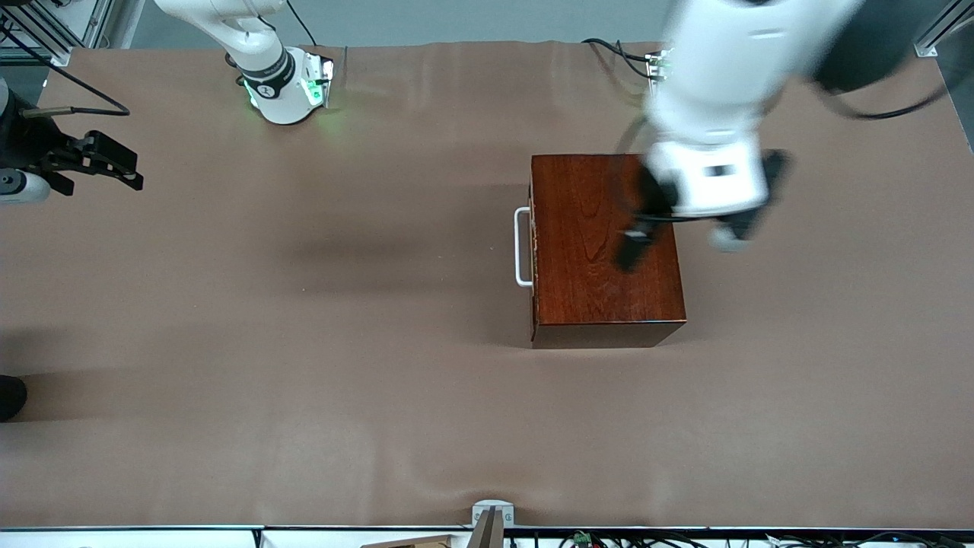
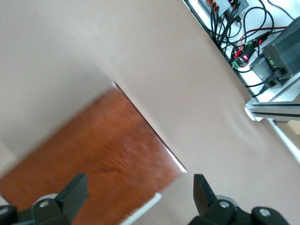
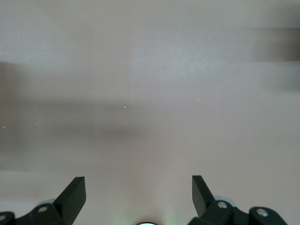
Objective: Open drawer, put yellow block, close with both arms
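- Box (image 1: pixel 605 243): glossy reddish-brown wood, standing on the bench (image 1: pixel 304 342) toward the left arm's end; its top lies directly under the left claw
- Drawer: fully shut, only its front edge showing at the box face; no tray exposed
- Handle (image 1: pixel 522 247): white U-shaped bar on the drawer front, facing the right arm's end of the bench; it lies off to one side of the left claw, past the edge of the box top, not touched
- Left claw (image 1: pixel 681 236): hanging over the box top, fingers (image 2: pixel 75 192) spread wide apart, nothing between them
- Right claw (image 1: pixel 99 164): waiting over bare bench at the right arm's end, well apart from box and handle; fingers (image 3: pixel 72 194) spread, nothing held
- Yellow block: not visible in any view; its place cannot be told
- Step in hand, as judged: left arm drawing back from the box to its rest place, drawer left shut
- Handling advice: bring the left claw off the box top and back to the left arm's end, without gripping the handle
- Any later pull: straight out along the drawer's run, level, away from the box; a skewed pull may jam the tray
- Risk: the box looks free-standing and may slide with such a pull; the right claw could brace it
- Extent: if opened, far enough to leave room for the block
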Motion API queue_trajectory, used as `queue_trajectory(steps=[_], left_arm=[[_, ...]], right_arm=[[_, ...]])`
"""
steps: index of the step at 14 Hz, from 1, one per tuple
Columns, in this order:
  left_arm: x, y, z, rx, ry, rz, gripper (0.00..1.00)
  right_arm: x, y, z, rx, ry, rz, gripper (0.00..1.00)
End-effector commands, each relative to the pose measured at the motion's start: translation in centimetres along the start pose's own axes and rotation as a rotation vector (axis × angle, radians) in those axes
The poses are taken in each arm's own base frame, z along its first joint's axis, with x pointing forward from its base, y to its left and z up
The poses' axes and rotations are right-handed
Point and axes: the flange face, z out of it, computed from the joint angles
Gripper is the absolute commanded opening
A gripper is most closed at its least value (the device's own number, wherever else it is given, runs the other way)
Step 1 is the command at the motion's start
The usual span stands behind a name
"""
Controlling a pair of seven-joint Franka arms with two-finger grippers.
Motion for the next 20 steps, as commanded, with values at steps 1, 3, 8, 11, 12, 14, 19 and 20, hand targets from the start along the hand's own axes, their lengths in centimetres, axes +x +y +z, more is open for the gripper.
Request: queue_trajectory(steps=[1, 3, 8, 11, 12, 14, 19, 20], left_arm=[[4.3, -4.4, -2.0, 0.013, -0.064, 0.191, 1.0], [6.7, -7.8, -3.4, 0.03, -0.084, 0.27, 1.0], [9.9, -17.1, -5.1, 0.048, -0.103, 0.466, 1.0], [11.1, -21.8, -5.3, 0.065, -0.106, 0.627, 1.0], [11.1, -22.7, -5.4, 0.068, -0.107, 0.653, 1.0], [10.4, -23.7, -5.0, 0.076, -0.119, 0.734, 1.0], [10.4, -23.8, -5.4, 0.065, -0.122, 0.866, 1.0], [10.5, -23.7, -5.5, 0.062, -0.12, 0.887, 1.0]], right_arm=[[-0.7, 0.2, -0.3, 0.007, 0.007, -0.006, 1.0], [-0.6, 0.2, -0.2, 0.007, 0.005, -0.006, 1.0], [-0.6, 0.2, -0.1, 0.007, 0.004, -0.006, 1.0], [-0.6, 0.2, 0.0, 0.007, 0.001, -0.005, 1.0], [-0.6, 0.2, 0.0, 0.007, 0.001, -0.005, 1.0], [-0.6, 0.2, 0.0, 0.007, -0.001, -0.005, 1.0], [-0.7, 0.2, 0.1, 0.007, -0.004, -0.003, 1.0], [-0.6, 0.2, 0.1, 0.007, -0.004, -0.005, 1.0]])
